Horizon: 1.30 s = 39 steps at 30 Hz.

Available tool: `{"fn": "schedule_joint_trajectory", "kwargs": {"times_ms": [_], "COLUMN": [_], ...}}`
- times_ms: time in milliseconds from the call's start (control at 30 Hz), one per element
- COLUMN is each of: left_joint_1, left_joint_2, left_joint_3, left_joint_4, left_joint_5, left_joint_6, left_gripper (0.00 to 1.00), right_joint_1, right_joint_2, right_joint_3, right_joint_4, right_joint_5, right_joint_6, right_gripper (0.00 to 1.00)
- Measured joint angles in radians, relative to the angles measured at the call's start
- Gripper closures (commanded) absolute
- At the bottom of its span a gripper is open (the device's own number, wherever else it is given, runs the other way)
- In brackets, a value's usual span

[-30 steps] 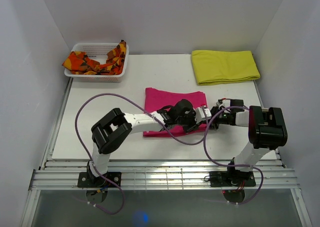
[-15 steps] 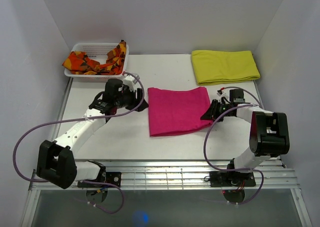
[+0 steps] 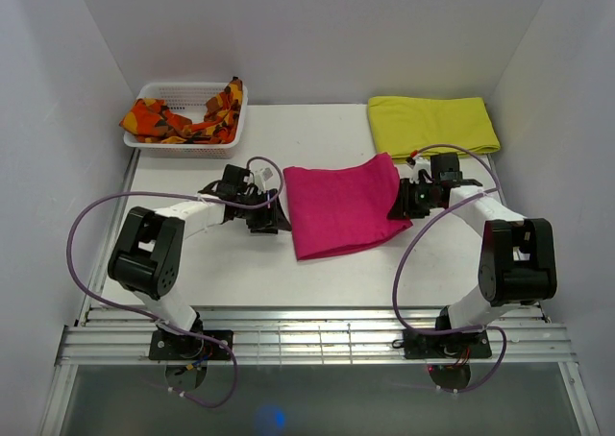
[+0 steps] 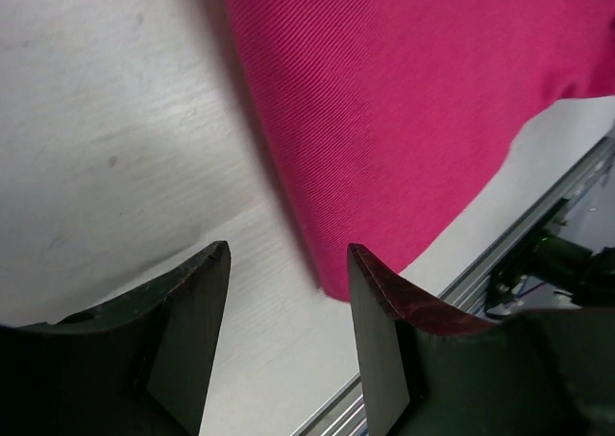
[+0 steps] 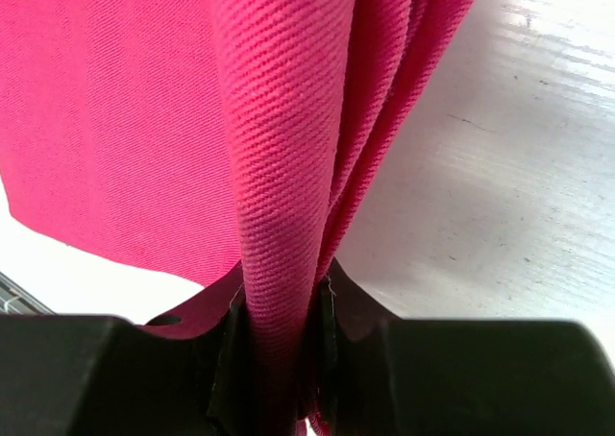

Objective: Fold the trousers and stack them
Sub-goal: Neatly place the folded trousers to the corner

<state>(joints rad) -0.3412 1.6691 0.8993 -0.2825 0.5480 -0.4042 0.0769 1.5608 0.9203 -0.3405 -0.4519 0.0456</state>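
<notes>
Trousers point(image 3: 341, 207) of soft magenta-pink fabric, one folded pair, lie between two low-reaching arms: right gripper point(image 3: 403, 202) clamps their edge, left gripper point(image 3: 275, 219) gapes empty beside them.

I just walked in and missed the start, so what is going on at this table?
Two robot arms are handling the folded magenta trousers. The right gripper is shut on their right edge. The left gripper is open beside the left edge, holding nothing. A folded yellow cloth lies at the far right corner.
</notes>
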Motion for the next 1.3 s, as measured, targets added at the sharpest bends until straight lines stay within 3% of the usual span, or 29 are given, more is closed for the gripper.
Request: {"fn": "schedule_joint_trajectory", "kwargs": {"times_ms": [200, 433, 500, 567, 867, 1033, 1300], "left_joint_1": [-0.003, -0.038, -0.045, -0.050, -0.080, -0.122, -0.170], "left_joint_2": [0.050, 0.142, 0.148, 0.161, 0.205, 0.230, 0.444], "left_joint_3": [-0.044, -0.060, -0.060, -0.058, 0.060, 0.280, 0.611], "left_joint_4": [0.238, 0.349, 0.371, 0.391, 0.435, 0.440, 0.549], "left_joint_5": [0.103, 0.121, 0.106, 0.104, 0.097, 0.061, 0.038], "left_joint_6": [-0.163, -0.264, -0.280, -0.293, -0.285, -0.224, -0.177], "left_gripper": [0.47, 0.59, 0.76, 1.00, 1.00, 1.00, 1.00], "right_joint_1": [0.003, 0.004, 0.004, 0.004, 0.004, -0.001, -0.117], "right_joint_2": [0.019, 0.047, 0.057, 0.066, 0.072, 0.058, 0.065], "right_joint_3": [0.035, 0.085, 0.096, 0.106, 0.201, 0.288, 0.381], "right_joint_4": [-0.023, -0.029, -0.030, -0.031, -0.038, -0.014, 0.148], "right_joint_5": [0.029, 0.050, 0.054, 0.058, 0.133, 0.209, 0.269], "right_joint_6": [-0.017, -0.028, -0.031, -0.042, -0.111, -0.156, -0.194], "right_gripper": [0.92, 0.92, 0.92, 0.92, 0.92, 0.92, 0.92]}}
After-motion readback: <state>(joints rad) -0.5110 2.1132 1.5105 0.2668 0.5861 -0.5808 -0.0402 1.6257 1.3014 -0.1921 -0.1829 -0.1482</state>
